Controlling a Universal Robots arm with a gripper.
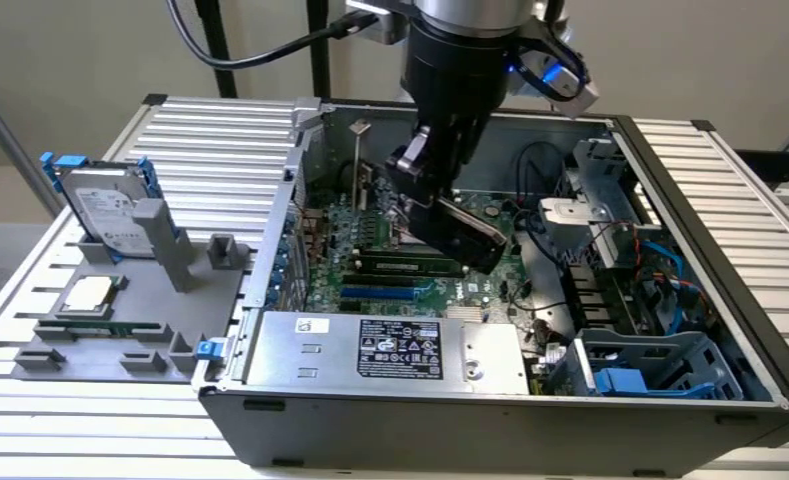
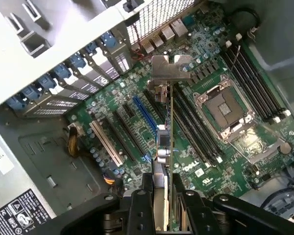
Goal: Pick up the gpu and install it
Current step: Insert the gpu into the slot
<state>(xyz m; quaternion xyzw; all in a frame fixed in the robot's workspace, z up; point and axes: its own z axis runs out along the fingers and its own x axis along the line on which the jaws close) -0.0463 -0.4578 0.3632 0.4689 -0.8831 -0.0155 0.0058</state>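
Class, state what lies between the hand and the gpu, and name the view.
Nothing: in the wrist view the hand is shut on the gpu, fingers pressed against both faces, above the motherboard.

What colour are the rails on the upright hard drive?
The rails are blue, clearest in the exterior view.

Count as I see it: one grey metal computer case (image 1: 714,330), one silver hard drive with blue rails (image 1: 107,215) at the exterior view's left, one thin black gpu card (image 1: 474,238), one square silver processor chip (image 1: 87,295).
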